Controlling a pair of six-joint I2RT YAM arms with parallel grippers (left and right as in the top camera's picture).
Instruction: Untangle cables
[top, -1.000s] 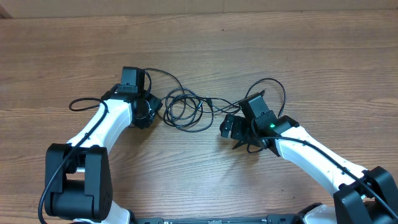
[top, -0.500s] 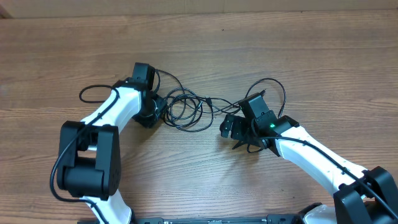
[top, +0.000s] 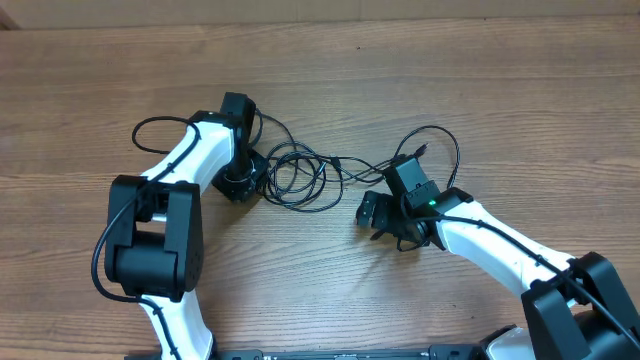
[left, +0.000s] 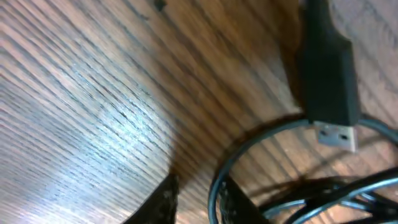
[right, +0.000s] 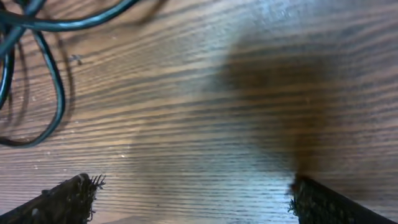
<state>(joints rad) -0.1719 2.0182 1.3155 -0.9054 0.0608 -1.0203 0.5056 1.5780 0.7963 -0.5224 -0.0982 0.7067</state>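
The thin black cables (top: 296, 178) lie in a messy heap of loops in the middle of the brown wooden table (top: 480, 90). The left gripper (left: 198, 199) is at the heap's left edge, near a black plug with a silver tip (left: 328, 93). Its fingers are close together with a loop between them, but I cannot tell if they pinch it. The right gripper (right: 189, 199) is wide open over wood, just beside the heap.

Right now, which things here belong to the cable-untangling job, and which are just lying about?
Belong to the job: the thin black cables, one with a USB plug; left claw; right claw.
Just there: the wooden table; the thick black cable on the left arm.
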